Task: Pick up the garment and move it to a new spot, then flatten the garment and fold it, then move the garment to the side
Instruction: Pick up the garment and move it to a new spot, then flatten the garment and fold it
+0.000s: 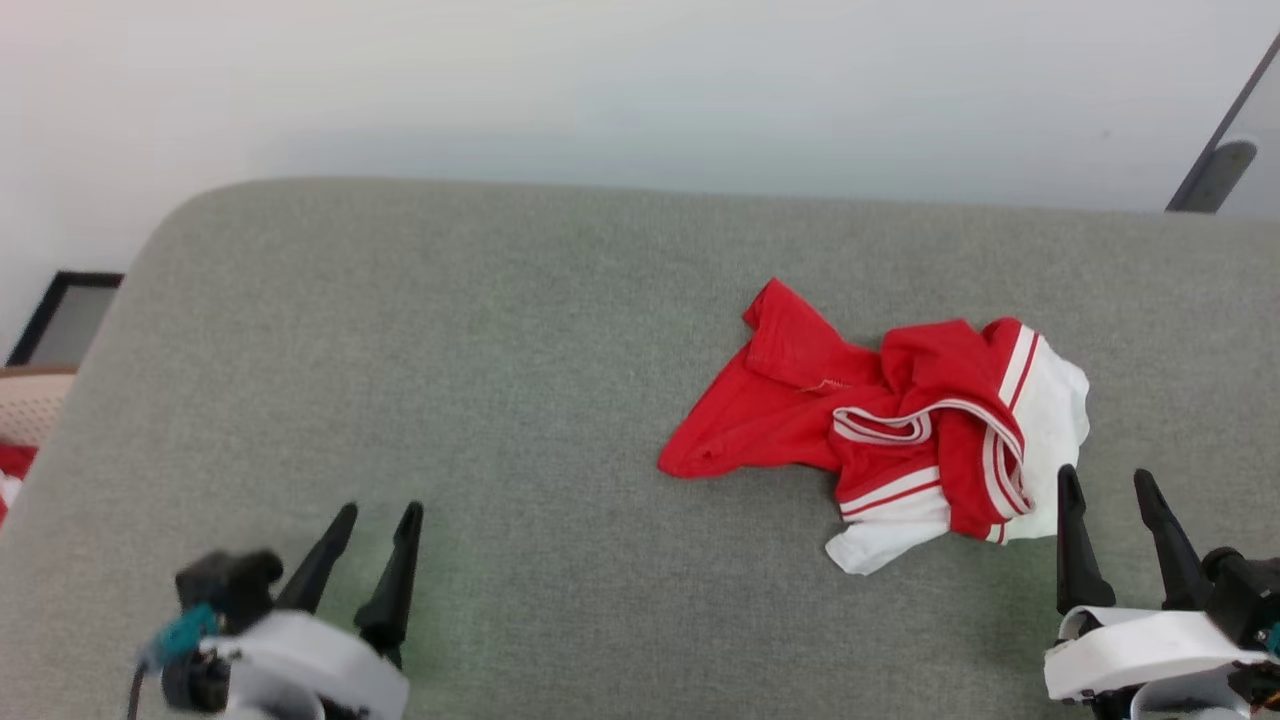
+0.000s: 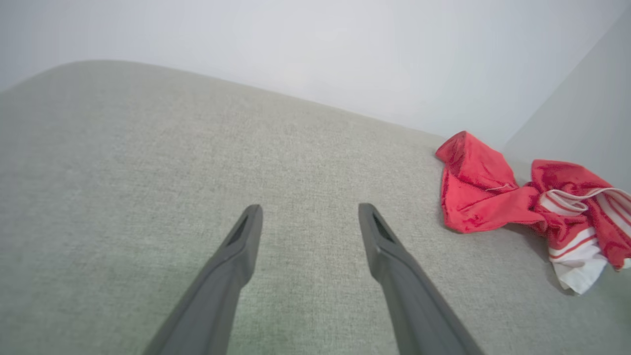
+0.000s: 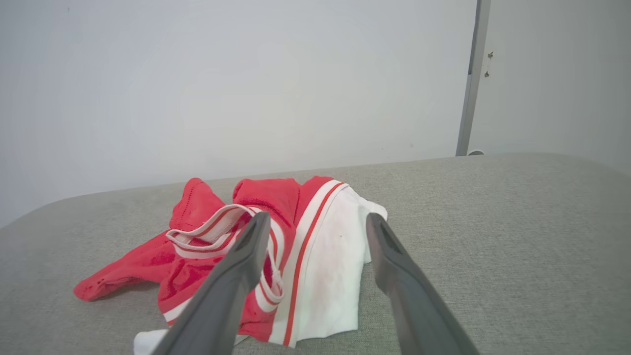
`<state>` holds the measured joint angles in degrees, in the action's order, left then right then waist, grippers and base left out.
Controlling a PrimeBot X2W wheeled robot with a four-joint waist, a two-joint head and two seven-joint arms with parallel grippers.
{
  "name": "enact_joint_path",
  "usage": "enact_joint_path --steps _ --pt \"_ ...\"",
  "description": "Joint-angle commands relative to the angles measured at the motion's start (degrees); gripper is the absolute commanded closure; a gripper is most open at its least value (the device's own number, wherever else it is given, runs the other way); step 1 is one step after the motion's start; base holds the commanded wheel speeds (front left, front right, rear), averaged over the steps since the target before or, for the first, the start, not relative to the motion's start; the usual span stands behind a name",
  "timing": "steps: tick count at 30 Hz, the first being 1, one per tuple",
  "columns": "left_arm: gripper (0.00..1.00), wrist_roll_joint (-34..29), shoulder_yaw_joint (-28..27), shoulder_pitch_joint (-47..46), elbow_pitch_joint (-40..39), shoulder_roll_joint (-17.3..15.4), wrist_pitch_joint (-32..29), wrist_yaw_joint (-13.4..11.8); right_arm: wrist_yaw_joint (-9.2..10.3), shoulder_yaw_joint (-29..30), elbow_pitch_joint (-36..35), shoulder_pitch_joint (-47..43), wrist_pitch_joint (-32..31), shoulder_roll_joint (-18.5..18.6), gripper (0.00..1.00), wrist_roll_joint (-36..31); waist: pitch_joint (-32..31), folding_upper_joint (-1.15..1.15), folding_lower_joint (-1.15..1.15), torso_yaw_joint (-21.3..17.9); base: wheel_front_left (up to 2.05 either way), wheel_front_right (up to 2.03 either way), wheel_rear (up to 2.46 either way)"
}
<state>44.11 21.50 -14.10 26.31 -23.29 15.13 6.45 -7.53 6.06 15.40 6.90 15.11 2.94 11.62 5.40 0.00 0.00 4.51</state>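
The garment (image 2: 485, 197) runs off the left wrist view's right edge (folds hide its underside); the head view's left crops a dark frame (image 1: 60, 318).

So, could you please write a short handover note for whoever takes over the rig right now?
Left gripper: open and empty, over the bare grey fabric-covered surface, well to the left of the shirt.
Right gripper: open, holding nothing, fingertips at the near edge of the shirt's white sleeve.
Garment: the red soft T-shirt with white sleeves and striped trim lies crumpled on the right half of the surface.
Done: nothing visible; the shirt is not yet picked up.
Left: grasp it and move it to a new spot, flatten it, fold it, then set it aside.
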Motion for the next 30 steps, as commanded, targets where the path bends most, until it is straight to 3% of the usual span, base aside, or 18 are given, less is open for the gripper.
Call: enact_joint_path --steps 1,9,14,30 --pt "0.00 -3.0 -2.7 2.8 -1.9 1.1 0.0 -0.3 0.08 0.3 -0.3 -1.0 0.1 0.0 0.00 -0.8 -2.3 0.00 0.00 0.3 0.00 0.00 0.00" --pt "0.00 -18.7 -16.7 12.6 -13.8 7.1 0.0 0.6 0.08 0.1 -2.7 -2.3 0.1 0.0 0.00 -1.6 -4.0 0.00 0.00 -0.7 0.00 0.00 0.00" --pt "0.00 -23.2 -21.2 15.0 -16.6 9.1 0.0 1.1 0.08 -0.2 -5.2 -3.0 0.1 0.0 0.00 -0.5 -4.5 0.00 0.00 -1.4 0.00 0.00 0.00" --pt "0.00 -24.7 -20.6 16.5 -18.7 10.5 0.0 1.1 0.08 -1.8 -5.5 -3.4 0.1 0.0 0.00 0.5 -4.0 0.00 0.00 -2.6 0.00 0.00 0.00"
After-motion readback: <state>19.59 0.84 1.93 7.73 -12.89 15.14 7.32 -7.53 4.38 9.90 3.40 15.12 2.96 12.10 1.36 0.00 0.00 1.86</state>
